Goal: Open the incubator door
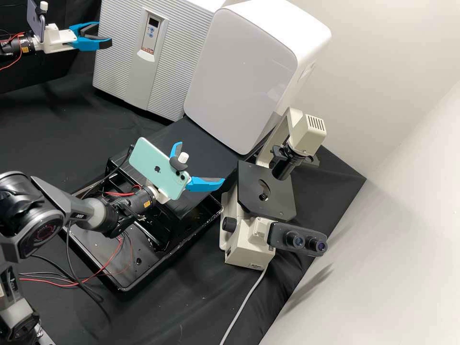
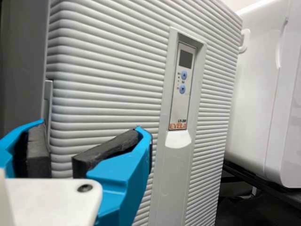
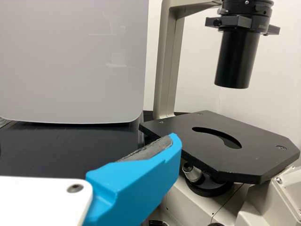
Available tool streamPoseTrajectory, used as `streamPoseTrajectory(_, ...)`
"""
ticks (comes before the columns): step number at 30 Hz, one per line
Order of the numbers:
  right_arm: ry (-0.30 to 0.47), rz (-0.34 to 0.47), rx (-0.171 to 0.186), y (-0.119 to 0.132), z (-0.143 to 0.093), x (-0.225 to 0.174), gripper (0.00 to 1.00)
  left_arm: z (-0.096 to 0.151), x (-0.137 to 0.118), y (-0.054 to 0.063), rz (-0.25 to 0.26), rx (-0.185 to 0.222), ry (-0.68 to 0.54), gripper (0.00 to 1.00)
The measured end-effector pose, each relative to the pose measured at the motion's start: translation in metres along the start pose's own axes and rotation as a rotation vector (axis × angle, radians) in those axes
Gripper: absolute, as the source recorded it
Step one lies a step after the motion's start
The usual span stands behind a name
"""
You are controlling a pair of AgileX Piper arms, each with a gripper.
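The incubator (image 1: 120, 57), pale grey with a ribbed front and a central control panel (image 1: 152, 33), stands at the back with its door closed. In the high view, my left gripper (image 1: 105, 33) is open in front of the incubator's left part. The left wrist view shows the ribbed door (image 2: 108, 84) and a narrow grey strip (image 2: 48, 101) on its side edge; the open left gripper (image 2: 89, 134) is close by, contact unclear. My right gripper (image 1: 201, 162) stands open beside the microscope, away from the incubator; one blue finger of the right gripper (image 3: 141, 183) shows in its wrist view.
A glossy white cabinet (image 1: 244, 67) is right of the incubator. The microscope (image 1: 266, 191) stands at the right, its stage (image 3: 216, 146) near the right gripper. A black tray (image 1: 124, 282) and loose cables lie under the right arm.
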Motion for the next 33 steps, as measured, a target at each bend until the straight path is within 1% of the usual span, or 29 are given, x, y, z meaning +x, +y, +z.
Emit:
streamPoseTrajectory(5,0.0,0.0,0.0,0.0,0.0,0.0,1.0,0.004,-0.005,-0.003,0.005,-0.021,0.023,0.0)
streamPoseTrajectory(8,0.0,0.0,0.0,0.0,0.0,0.0,1.0,0.009,-0.01,-0.004,0.001,-0.01,0.03,0.0)
streamPoseTrajectory(9,0.0,0.0,0.0,0.0,0.0,0.0,1.0,0.011,-0.011,-0.003,0.003,-0.004,0.031,0.0)
streamPoseTrajectory(12,0.0,0.0,0.0,0.0,0.0,0.0,1.0,0.015,-0.015,-0.003,0.002,-0.01,0.04,0.0)
streamPoseTrajectory(14,0.0,0.0,0.0,0.0,0.0,0.0,1.0,0.018,-0.017,-0.003,-0.002,-0.006,0.039,0.0)
streamPoseTrajectory(21,0.0,0.0,0.0,0.0,0.0,0.0,1.0,0.025,-0.024,0.001,-0.004,-0.005,0.046,0.0)
streamPoseTrajectory(25,0.0,0.0,0.0,0.0,0.0,0.0,1.0,0.029,-0.028,0.001,-0.011,-0.01,0.051,0.0)
streamPoseTrajectory(29,0.0,0.0,0.0,0.0,0.0,0.0,1.0,0.039,-0.038,0.005,-0.021,-0.012,0.053,0.0)
streamPoseTrajectory(31,0.0,0.0,0.0,0.0,0.0,0.0,1.0,0.048,-0.044,0.008,-0.034,-0.005,0.05,0.0)
streamPoseTrajectory(33,0.0,0.0,0.0,0.0,0.0,0.0,1.0,0.057,-0.052,0.008,-0.059,0.006,0.032,0.0)
